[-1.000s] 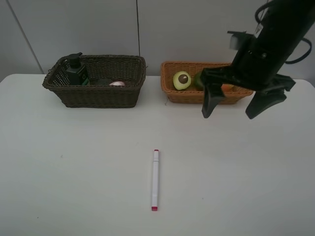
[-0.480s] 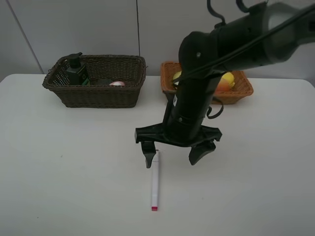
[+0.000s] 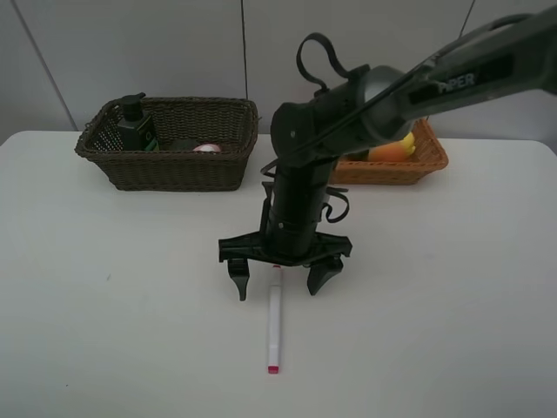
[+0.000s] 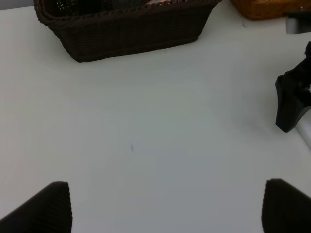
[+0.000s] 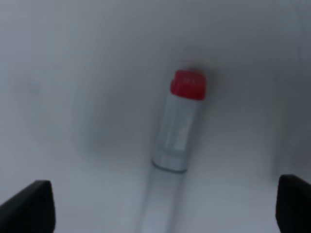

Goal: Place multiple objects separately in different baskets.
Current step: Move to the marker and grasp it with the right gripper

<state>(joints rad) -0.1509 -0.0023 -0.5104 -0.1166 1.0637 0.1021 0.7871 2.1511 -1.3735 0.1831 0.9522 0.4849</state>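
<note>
The white pink-tipped marker [image 3: 274, 324] lies on the table in front of the baskets. My right gripper [image 3: 277, 287] is open and low over the marker's far end, one finger on each side. The right wrist view shows the marker's red cap [image 5: 188, 85] between the fingertips [image 5: 29, 208]. The dark brown basket [image 3: 174, 171] holds the dark green pump bottle [image 3: 135, 127] and the pink bottle [image 3: 207, 148]. The orange-tan basket [image 3: 416, 165] holds the lemon [image 3: 406, 140] and the peach [image 3: 387, 153]; my arm hides the rest. My left gripper [image 4: 165, 208] is open and empty above bare table.
The left wrist view shows the dark basket [image 4: 126, 36], a corner of the orange basket [image 4: 262, 7] and a right gripper finger [image 4: 291, 104] beside the marker. The baskets stand at the table's back edge by the wall.
My right arm swung from above the orange-tan basket to the middle of the table and came down around the marker's far end. The marker has not moved.
</note>
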